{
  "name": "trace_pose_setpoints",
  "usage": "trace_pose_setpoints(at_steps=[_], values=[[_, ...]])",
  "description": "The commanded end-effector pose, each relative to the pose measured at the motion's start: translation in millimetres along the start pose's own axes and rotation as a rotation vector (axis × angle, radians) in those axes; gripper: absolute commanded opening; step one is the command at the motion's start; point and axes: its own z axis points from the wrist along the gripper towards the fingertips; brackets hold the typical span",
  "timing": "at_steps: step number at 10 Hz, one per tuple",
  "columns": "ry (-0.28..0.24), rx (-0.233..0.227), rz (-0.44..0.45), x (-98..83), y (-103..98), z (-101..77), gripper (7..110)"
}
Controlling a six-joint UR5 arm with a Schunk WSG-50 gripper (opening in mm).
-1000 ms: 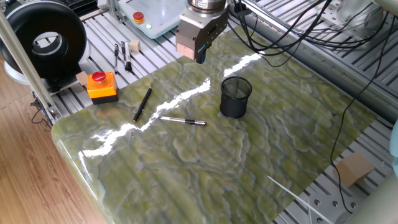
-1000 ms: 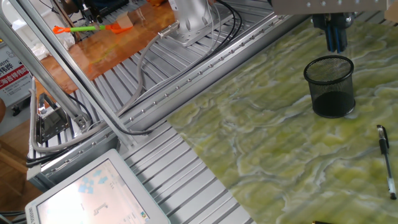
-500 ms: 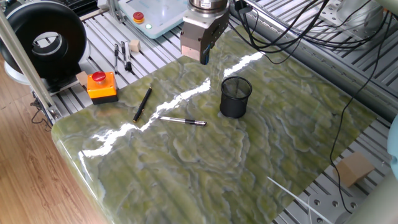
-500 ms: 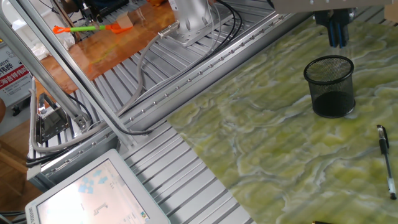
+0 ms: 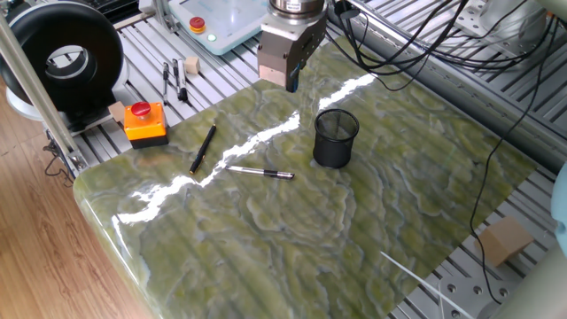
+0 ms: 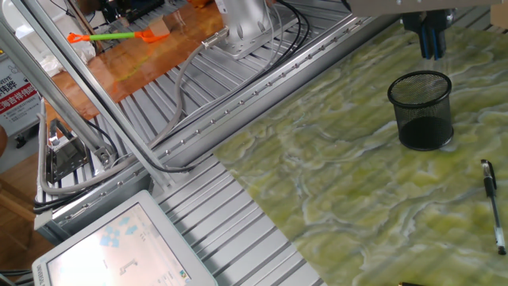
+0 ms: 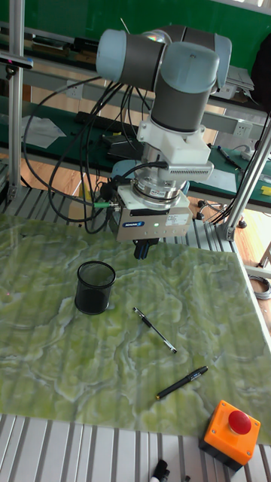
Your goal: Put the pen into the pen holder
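In one fixed view, the gripper [image 5: 289, 81] hangs at the upper middle of the frame above the far edge of the green marbled table [image 5: 399, 213], its fingers drawn close together with nothing between them. The pen [image 5: 259, 172], silver-grey with dark ends, lies flat at centre-left of the frame. The pen holder [image 5: 336, 138], a black mesh cup, stands upright near it to the right, apart from it. A black pen [image 5: 203, 148] lies to the left of the silver one, and an orange box with a red button [image 5: 145, 122] sits at the table's upper-left corner.

In the other fixed view, the gripper's blue-tinged fingertips [image 6: 432, 44] show at the upper right, above and beyond the pen holder [image 6: 421, 110]. The pen [image 6: 493, 205] lies at the right edge.

In the tall fixed view, the gripper [image 7: 142, 249] hangs at mid-frame; the pen holder [image 7: 95, 287] stands lower left of it and the pen [image 7: 155, 329] lies lower right of the holder, clear of both.
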Motion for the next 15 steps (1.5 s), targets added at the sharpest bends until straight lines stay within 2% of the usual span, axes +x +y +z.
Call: trace_pose_setpoints(at_steps=[1,3,4,7,8,10,11,12,13,14,15], values=[[0.018,-0.027,0.013,4.8,6.2,-1.5,7],[-0.035,-0.085,-0.05,-8.0,20.9,-2.4,7],[-0.062,-0.08,-0.064,-14.6,20.0,-2.6,7],[-0.061,-0.011,-0.057,-15.0,2.7,-1.8,7],[-0.069,-0.024,-0.059,-16.7,6.1,-2.0,7],[-0.061,-0.023,-0.058,-14.9,5.6,-1.9,7],[-0.099,-0.005,-0.037,-24.3,1.2,-2.5,7],[-0.108,0.015,-0.034,-26.9,-3.9,-2.8,7],[-0.083,0.004,-0.017,-20.5,-1.4,-2.2,7],[-0.05,0.018,-0.012,-12.3,-4.8,-1.7,7],[-0.051,0.01,-0.023,-12.6,-2.9,-1.7,7]])
